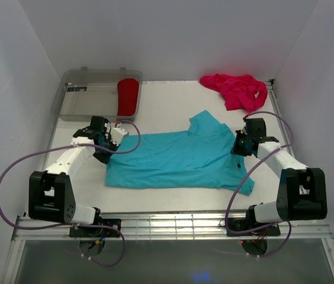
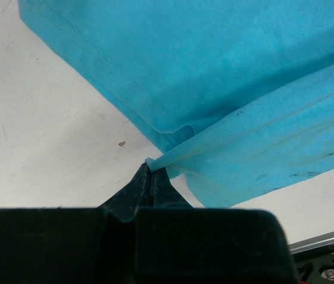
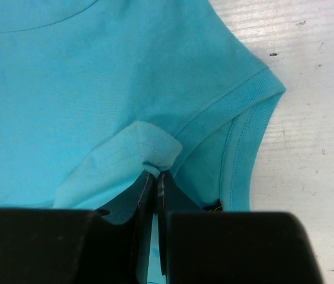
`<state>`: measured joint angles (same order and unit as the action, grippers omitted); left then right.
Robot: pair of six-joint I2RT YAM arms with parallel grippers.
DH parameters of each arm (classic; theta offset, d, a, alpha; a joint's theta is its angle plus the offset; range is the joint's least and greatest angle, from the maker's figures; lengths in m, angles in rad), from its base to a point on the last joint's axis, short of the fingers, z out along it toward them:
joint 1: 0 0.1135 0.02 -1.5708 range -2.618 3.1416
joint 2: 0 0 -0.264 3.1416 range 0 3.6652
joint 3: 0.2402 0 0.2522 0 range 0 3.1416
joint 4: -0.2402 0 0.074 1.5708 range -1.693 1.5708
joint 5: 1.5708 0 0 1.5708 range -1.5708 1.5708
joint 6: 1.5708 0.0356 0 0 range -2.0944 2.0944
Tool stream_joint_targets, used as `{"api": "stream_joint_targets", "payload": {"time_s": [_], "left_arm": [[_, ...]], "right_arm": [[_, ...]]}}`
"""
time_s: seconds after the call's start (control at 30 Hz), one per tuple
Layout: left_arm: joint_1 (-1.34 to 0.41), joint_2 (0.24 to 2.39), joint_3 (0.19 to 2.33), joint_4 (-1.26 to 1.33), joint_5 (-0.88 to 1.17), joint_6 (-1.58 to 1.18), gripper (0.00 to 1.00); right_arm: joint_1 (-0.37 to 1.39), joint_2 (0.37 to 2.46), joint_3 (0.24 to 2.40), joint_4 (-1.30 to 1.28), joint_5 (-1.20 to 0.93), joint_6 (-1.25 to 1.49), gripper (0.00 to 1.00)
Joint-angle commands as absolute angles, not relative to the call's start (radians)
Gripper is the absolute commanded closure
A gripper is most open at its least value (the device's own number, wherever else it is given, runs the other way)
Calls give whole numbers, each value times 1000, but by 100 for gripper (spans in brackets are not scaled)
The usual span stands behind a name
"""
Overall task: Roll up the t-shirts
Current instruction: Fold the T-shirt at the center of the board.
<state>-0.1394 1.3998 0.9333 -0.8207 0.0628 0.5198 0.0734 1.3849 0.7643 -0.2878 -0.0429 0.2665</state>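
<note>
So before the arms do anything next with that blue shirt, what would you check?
1. The left fingers shut on the hem of the blue shirt: ok.
2. The right fingers shut on a fold by the collar: ok.
3. The blue shirt spread out on the table: ok, a few creases.
4. The pink shirt apart from the blue one: ok.
5. The red shirt out of the way in the clear tub: ok.
6. Every cloth layer caught in each grip: cannot tell.

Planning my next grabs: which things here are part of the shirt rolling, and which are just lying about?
Job: turquoise t-shirt, pinched by left gripper and right gripper; pink t-shirt; red t-shirt.
Lying about: clear bin holding the red one.
</note>
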Motion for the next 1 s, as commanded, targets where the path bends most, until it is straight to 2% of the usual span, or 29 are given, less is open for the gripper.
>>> {"api": "stream_joint_targets", "payload": {"time_s": [0.0,0.17,0.2,0.23,0.27,0.3,0.33,0.37,0.5,0.63,0.73,0.9,0.97], "left_arm": [[-138,1387,899,-796,75,509,100],[-138,1428,870,-782,92,518,100],[-138,1440,874,-781,94,518,97],[-138,1468,879,-781,94,511,81],[-138,1482,885,-779,83,506,73],[-138,1491,897,-776,77,502,66],[-138,1497,902,-775,68,499,57],[-138,1500,910,-773,58,492,54],[-138,1468,962,-778,26,480,49],[-126,1430,1057,-741,17,419,42],[-110,1419,1068,-603,15,318,39],[-112,1515,1058,-454,-37,268,38],[-109,1584,1065,-416,-96,270,39]], "right_arm": [[74,1374,798,-267,-45,267,92],[74,1429,808,-273,-46,262,92],[74,1439,814,-276,-46,262,92],[72,1448,827,-282,-43,262,90],[74,1459,831,-296,-29,268,86],[74,1463,839,-304,-22,271,73],[74,1466,847,-314,-12,272,66],[74,1466,866,-325,-5,273,63],[74,1427,934,-385,31,258,60],[74,1393,1034,-400,35,249,48],[74,1419,1118,-353,11,244,38],[81,1619,1290,-304,-116,239,36],[94,1751,1437,-349,-136,229,37]]}}
